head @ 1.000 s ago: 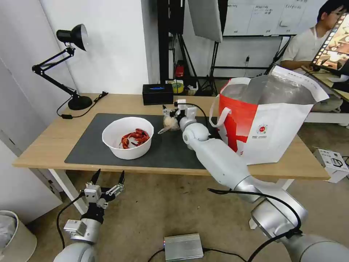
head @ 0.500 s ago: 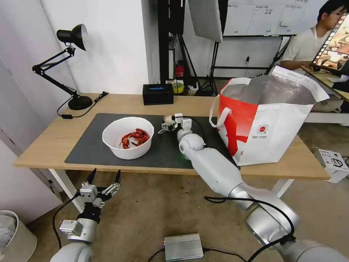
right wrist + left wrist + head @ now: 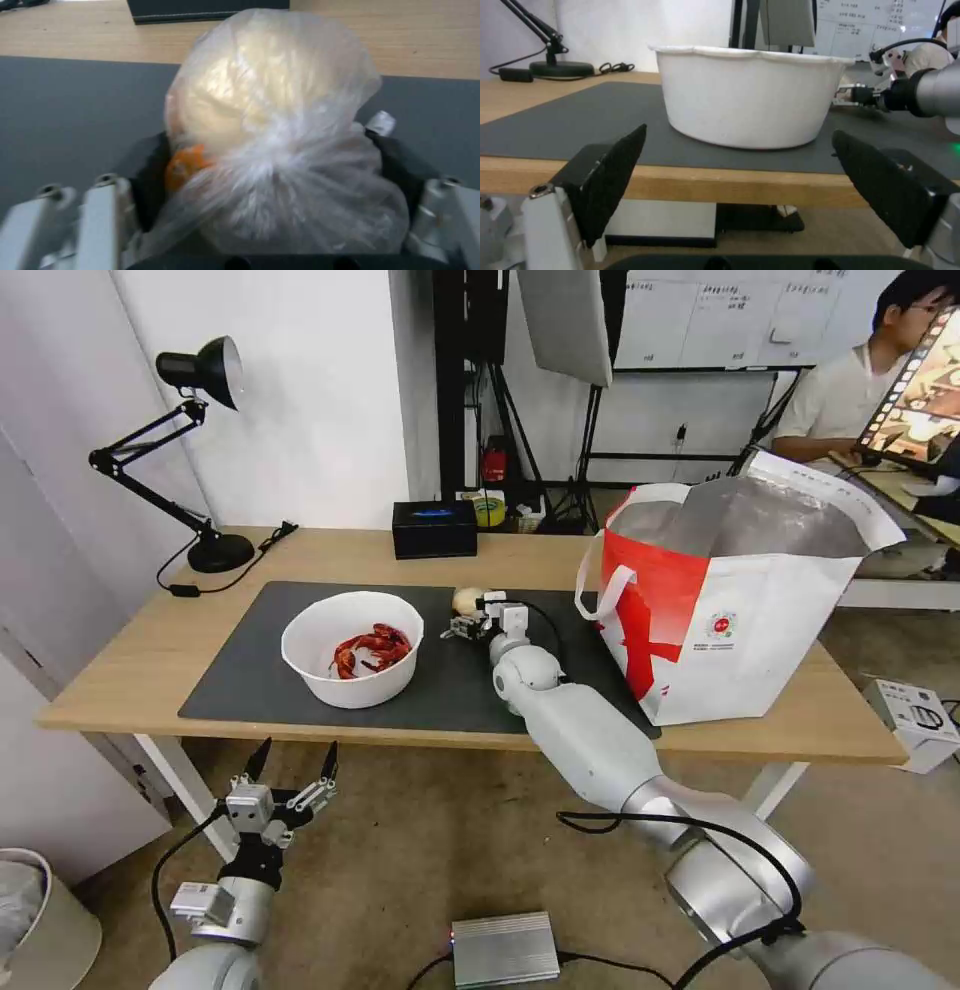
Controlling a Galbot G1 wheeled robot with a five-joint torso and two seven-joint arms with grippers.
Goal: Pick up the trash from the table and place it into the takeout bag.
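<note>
- The right pincer is low over the dark grey mat of the bench, near its back edge. Its arm reaches in from the robot's right.
- The right wrist view shows the clear bag with the pale round lump lying beyond the right pincer's two pads. The bag's gathered, twisted neck points back toward the wrist and the lump lies farther out.
- The pads flank the bag's neck. Whether they already press on the plastic or merely bracket it I cannot tell from these views.
- In the head view the bag sits just beyond the right pincer's tips, on the mat's far side, short of the black tissue box.
- The relation that matters is that the bag's long axis runs roughly in line with the right pincer's reach. By my judgement a closing squeeze would catch the neck rather than the lump.
- The takeout bag stands open-mouthed to the right of the right pincer and close by. Its rim is well above the mat, so any carry would need a lift first.
- The left pincer is held in front of the bench's front edge with its pads spread wide, and is idle.
- From its wrist view the white bowl stands straight ahead on the mat.
- The white bowl holds red crayfish shells. It lies nearer the left arm than the right.
</note>
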